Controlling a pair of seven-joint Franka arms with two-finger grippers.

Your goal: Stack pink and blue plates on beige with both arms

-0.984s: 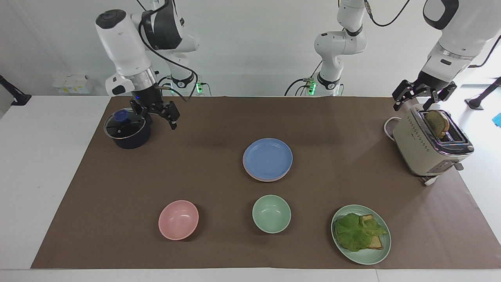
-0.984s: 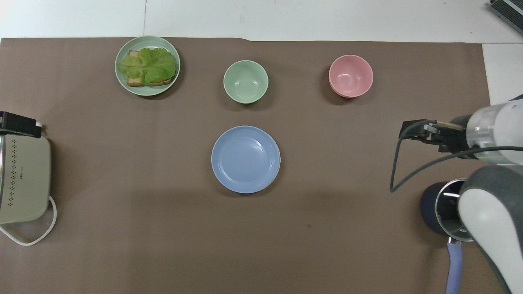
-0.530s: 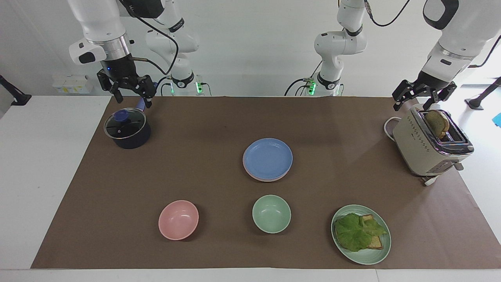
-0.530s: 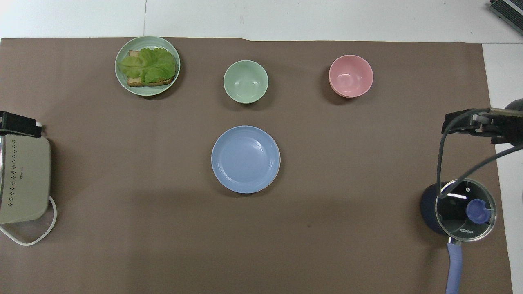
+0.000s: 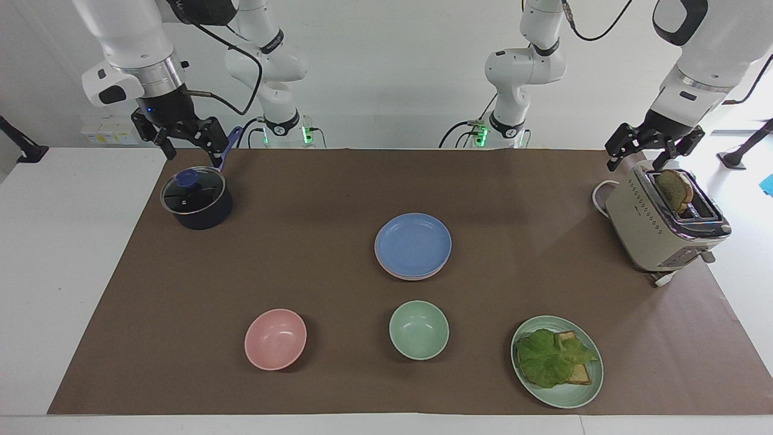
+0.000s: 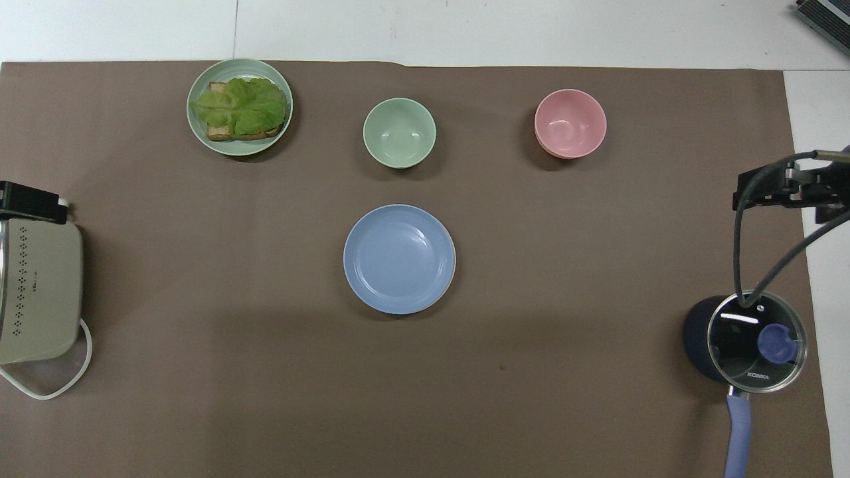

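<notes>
Plates sit stacked mid-mat: the blue plate (image 5: 413,244) on top, a pink plate (image 5: 386,264) rim peeking beneath; I cannot see the beige one. Right gripper (image 5: 183,136) hangs open and empty over the saucepan (image 5: 196,199) at its end's edge; left gripper (image 5: 649,147), also open and empty, hovers over the toaster (image 5: 664,223). Risk: descending, either could bump these 2 items.

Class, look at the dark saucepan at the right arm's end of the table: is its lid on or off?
On. The glass lid, with its blue knob, sits flat across the saucepan rim, covering the opening.
</notes>
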